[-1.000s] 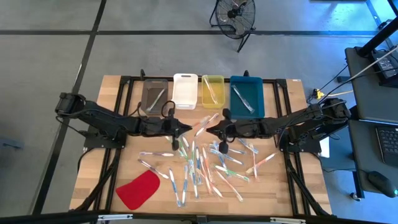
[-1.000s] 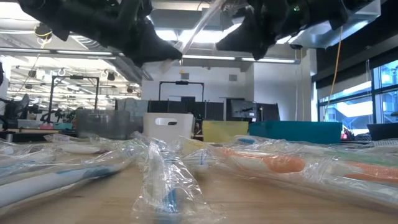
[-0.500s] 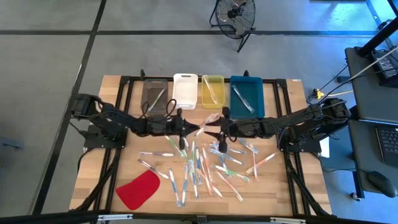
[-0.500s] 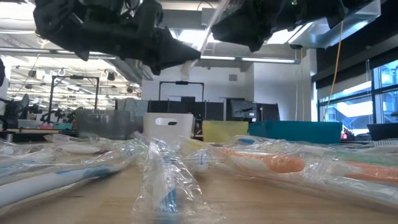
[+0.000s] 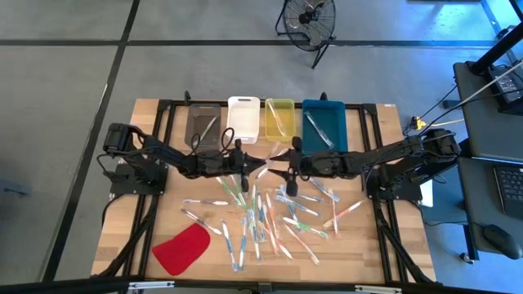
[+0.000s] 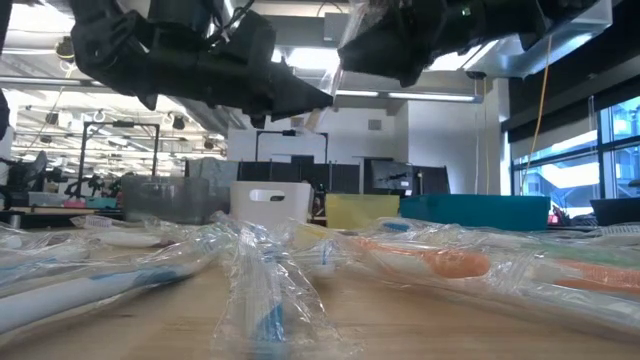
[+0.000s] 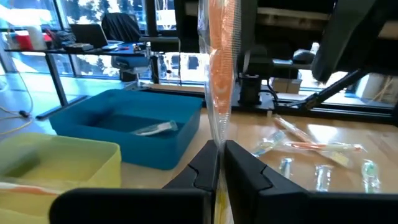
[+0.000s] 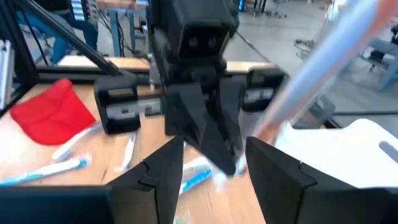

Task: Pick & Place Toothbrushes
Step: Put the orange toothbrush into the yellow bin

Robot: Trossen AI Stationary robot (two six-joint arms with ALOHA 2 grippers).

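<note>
Toothbrush [image 7: 219,74] with orange on it stands pinched in the left gripper [image 7: 220,163]. Right gripper [image 8: 212,163] faces it, fingers spread apart, holding nothing.

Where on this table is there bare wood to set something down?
Bare wood lies left of the toothbrushes, above the red piece, and along the table's right edge past the blue bin. The centre is crowded.

Four bins [image 5: 243,118] at the table's far edge, dozens of toothbrushes [image 5: 270,214], one flat red piece [image 5: 182,248].
</note>
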